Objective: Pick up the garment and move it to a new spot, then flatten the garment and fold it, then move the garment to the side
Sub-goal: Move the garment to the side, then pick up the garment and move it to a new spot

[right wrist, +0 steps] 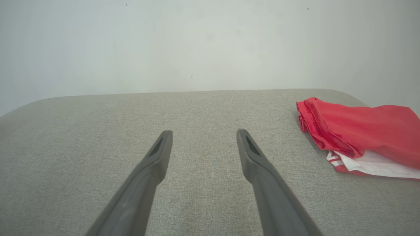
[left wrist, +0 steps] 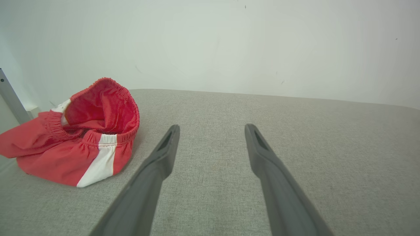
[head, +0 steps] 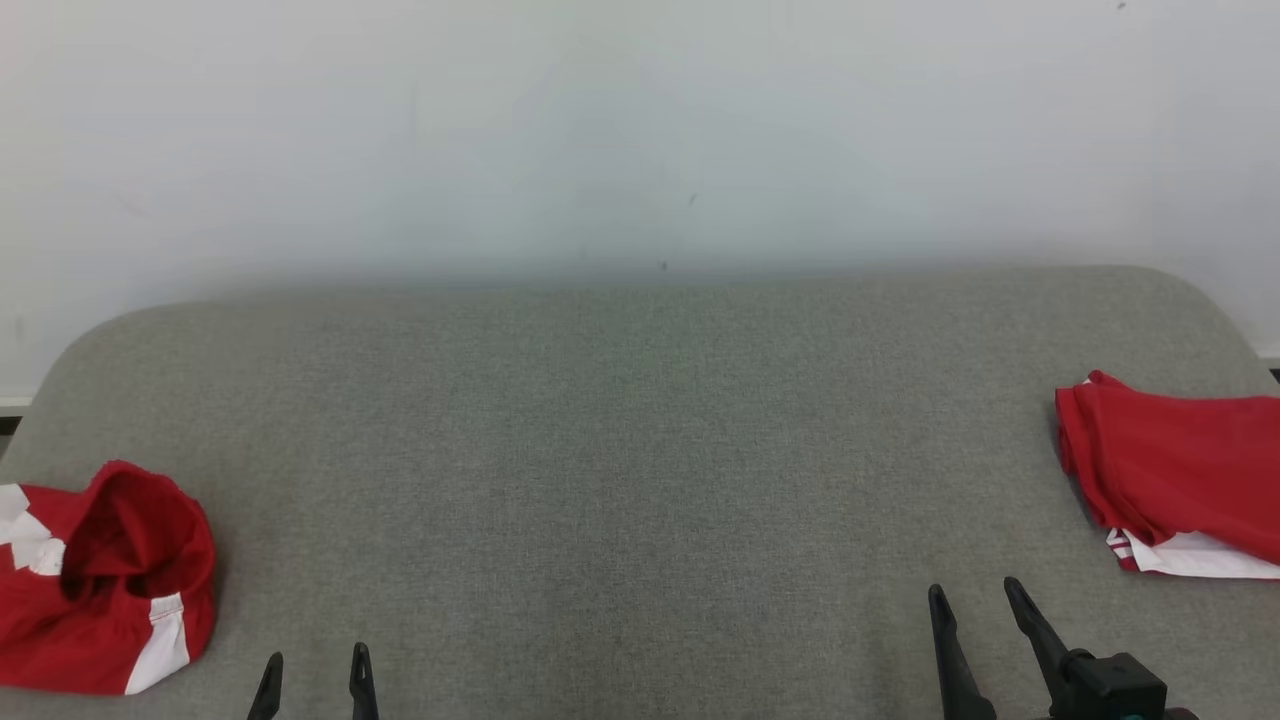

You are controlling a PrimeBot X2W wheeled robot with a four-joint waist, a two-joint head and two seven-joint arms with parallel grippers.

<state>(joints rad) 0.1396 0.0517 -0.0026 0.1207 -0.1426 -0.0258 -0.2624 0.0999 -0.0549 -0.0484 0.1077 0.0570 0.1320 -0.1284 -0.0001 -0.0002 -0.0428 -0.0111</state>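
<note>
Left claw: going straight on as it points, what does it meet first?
Left claw likely meets the pale wall first, depth unclear; the crumpled red garment lies left of that line.

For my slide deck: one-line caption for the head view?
Open left hand and right hand over the grey table, between crumpled red shorts at left and folded red garment at right.

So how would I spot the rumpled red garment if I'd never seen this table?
Start with the grey cloth-covered table against the pale wall and go to its left end, near the front edge. The rumpled red garment sits there. Unlike the folded red garment lying flat at the right end, its elastic waistband gapes open upward and a white stripe runs down its side.
</note>
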